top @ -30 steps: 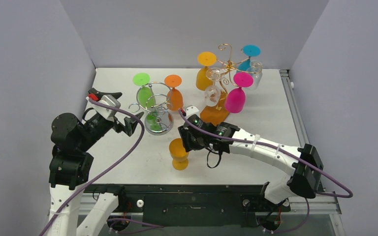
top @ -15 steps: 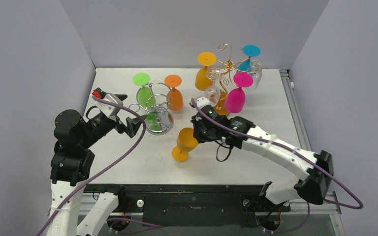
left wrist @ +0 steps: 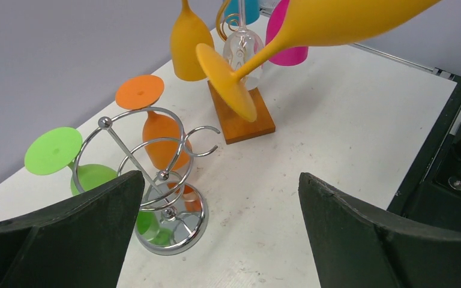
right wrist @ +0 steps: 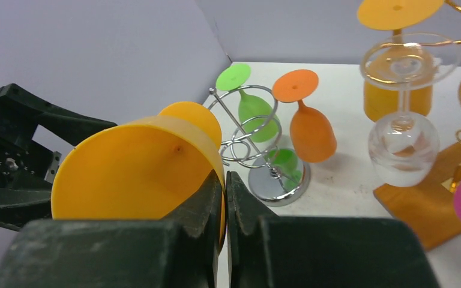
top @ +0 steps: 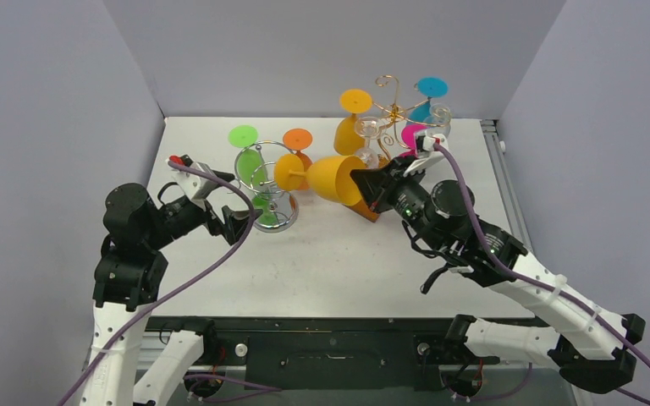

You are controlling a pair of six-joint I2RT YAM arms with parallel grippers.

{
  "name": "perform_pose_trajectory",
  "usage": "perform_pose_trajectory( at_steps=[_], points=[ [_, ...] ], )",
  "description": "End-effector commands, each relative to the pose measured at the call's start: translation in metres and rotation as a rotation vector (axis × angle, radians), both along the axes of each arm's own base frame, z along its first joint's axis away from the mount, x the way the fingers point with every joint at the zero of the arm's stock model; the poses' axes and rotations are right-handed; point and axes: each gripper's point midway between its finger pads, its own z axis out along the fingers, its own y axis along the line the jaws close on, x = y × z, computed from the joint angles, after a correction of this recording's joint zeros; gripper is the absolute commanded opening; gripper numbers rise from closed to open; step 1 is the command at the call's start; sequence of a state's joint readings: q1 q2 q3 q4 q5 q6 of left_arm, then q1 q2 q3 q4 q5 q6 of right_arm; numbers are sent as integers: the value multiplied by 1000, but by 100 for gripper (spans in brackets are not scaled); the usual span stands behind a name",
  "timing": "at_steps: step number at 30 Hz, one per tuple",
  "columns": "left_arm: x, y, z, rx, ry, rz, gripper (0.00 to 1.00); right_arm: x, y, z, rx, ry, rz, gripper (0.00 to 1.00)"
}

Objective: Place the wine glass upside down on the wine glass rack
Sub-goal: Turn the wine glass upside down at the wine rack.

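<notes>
The right tool (right wrist: 224,198) is clamped on the rim of the yellow-orange wine glass (top: 336,178), with one finger inside the bowl and one outside. The glass is held in the air on its side, bowl at the tool, stem and foot pointing away from it. Just beyond the foot stands the silver rack (top: 267,193), with a green glass (right wrist: 251,107) and an orange glass (right wrist: 312,135) hung upside down. Off to that tool's right is the gold rack (top: 393,106). The left tool (left wrist: 219,180), fingers wide apart and holding nothing, faces the silver rack over the desk (top: 347,262).
</notes>
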State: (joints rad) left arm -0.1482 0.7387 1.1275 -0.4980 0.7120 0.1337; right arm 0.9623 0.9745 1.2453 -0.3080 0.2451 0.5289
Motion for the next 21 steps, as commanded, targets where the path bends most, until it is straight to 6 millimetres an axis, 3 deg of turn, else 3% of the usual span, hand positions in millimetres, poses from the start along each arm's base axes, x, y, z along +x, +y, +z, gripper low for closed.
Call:
perform_pose_trajectory(
  at_steps=[1, 4, 10, 16, 21],
  points=[
    [2, -4, 7, -29, 15, -12, 100, 4, 23, 33, 140, -60, -2, 0],
    [6, -4, 8, -38, 24, -10, 100, -1, 31, 42, 155, -76, 17, 0],
    [15, -5, 7, -53, 52, 5, 82, -12, 39, 52, 160, -103, 49, 0],
    [11, -13, 14, -74, 70, -58, 60, -28, 50, 59, 133, -153, 86, 0],
    [4, -13, 25, -60, 13, -77, 21, -42, 57, 58, 88, -188, 101, 0]
  ],
)
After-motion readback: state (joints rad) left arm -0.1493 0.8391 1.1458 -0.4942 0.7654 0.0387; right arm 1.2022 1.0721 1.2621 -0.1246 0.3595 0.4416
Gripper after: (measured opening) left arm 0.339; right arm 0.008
